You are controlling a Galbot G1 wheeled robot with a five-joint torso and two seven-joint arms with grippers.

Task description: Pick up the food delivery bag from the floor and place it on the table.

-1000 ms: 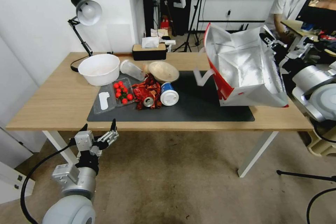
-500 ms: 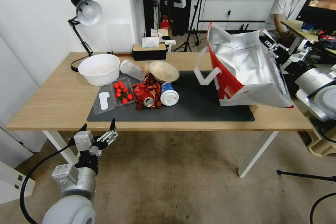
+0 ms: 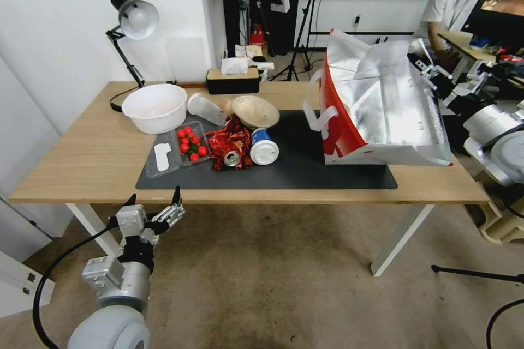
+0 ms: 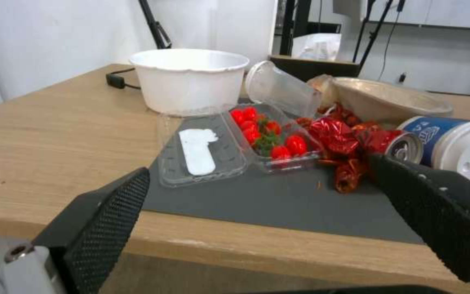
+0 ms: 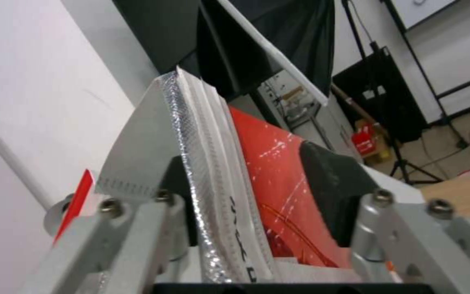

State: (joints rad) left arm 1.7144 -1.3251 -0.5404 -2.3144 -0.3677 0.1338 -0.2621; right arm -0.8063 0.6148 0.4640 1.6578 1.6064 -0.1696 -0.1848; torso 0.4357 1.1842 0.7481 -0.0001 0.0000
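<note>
Leaning on the table (image 3: 82,158), red-and-foil food delivery bag (image 3: 382,109), being released by right fingers (image 5: 330,183); left fingers (image 4: 102,220) spread.

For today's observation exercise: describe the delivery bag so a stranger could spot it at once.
Find the wooden table and its dark mat. On the mat's right end stands the delivery bag, its rim between the right pincer fingers. Nothing else there is so big: red-and-white, silver-lined.

Bright even indoor light, glare on the foil lining (image 3: 390,101), perhaps slight edge distortion.
</note>
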